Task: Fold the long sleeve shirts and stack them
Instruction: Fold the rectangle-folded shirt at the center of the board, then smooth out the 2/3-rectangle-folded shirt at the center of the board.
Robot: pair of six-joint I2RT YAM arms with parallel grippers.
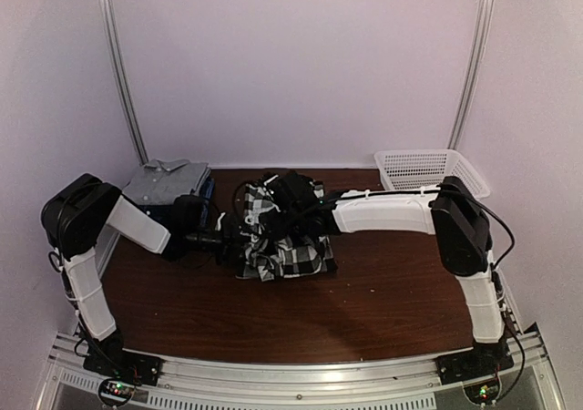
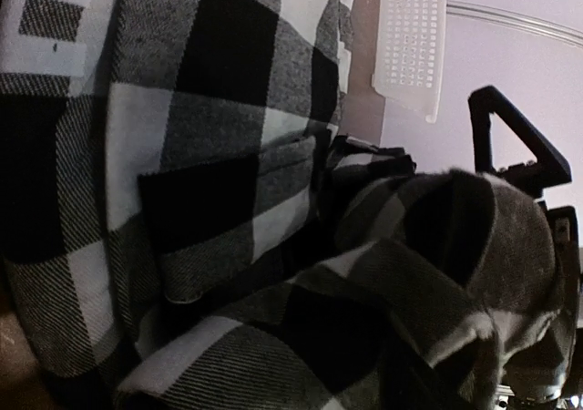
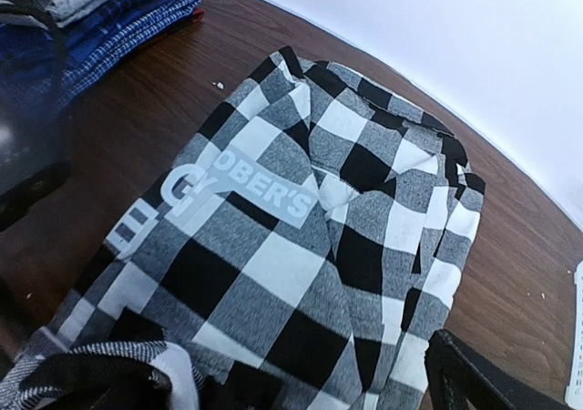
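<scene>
— On the dark table (image 1: 383,301), what lies there?
— The plaid shirt (image 1: 284,251), crumpled, with printed lettering showing.
— Right gripper (image 1: 269,220)?
— Above the plaid shirt, jaws spread wide, holding nothing.
— Left gripper (image 1: 215,239)?
— At the plaid shirt's left edge, with checked cloth bunched between its fingers. I cannot tell if it grips.
— Others?
— The grey shirt (image 1: 167,178) tops the blue shirts (image 3: 109,27), stacked far-left of the plaid shirt. The white basket (image 1: 428,169) sits far-right.

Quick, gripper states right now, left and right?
Left gripper: at a bunch of the plaid shirt, I cannot tell if it grips.
Right gripper: open over the plaid shirt, holding nothing.
</scene>
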